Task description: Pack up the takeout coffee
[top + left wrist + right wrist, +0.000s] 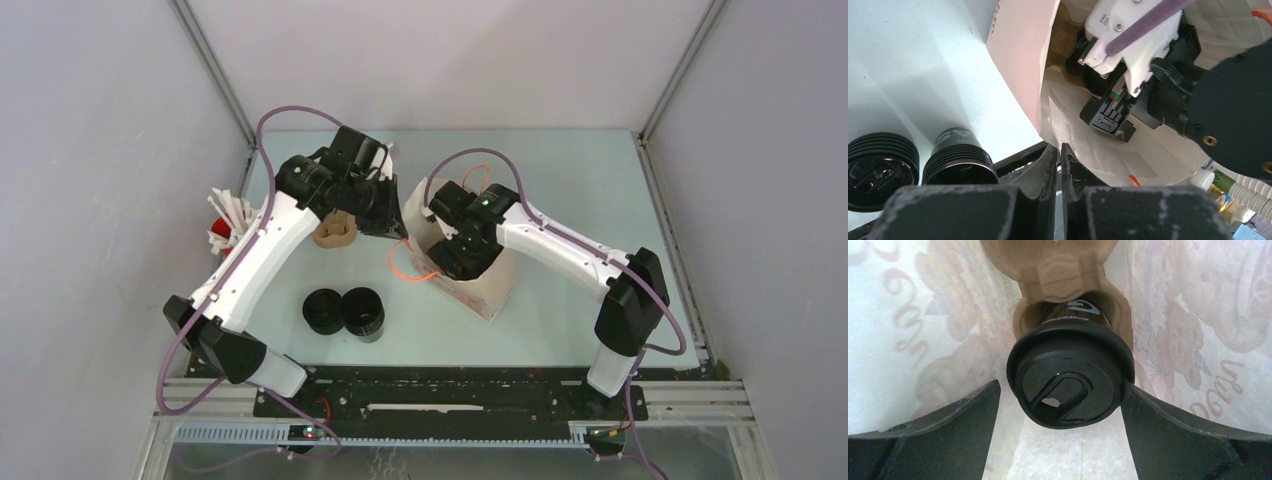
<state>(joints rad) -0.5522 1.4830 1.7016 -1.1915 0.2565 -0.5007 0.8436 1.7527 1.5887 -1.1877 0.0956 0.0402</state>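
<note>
Two spare cups [362, 313] sit near-left. Takeout coffee [1070, 390] is in the pulp carrier [1058, 275] inside the paper bag [495, 285]; my right gripper [1060, 385] straddles it, jaws wide, holding nothing. Left gripper [1060, 150] clamps bag rim.

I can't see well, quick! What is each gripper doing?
Left gripper: shut on the bag edge.
Right gripper: open, cup between its fingers, not gripped.

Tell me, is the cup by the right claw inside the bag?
In. The black cup sits in a brown carrier, the bag's printed walls on both sides; the right claw is open around it.
</note>
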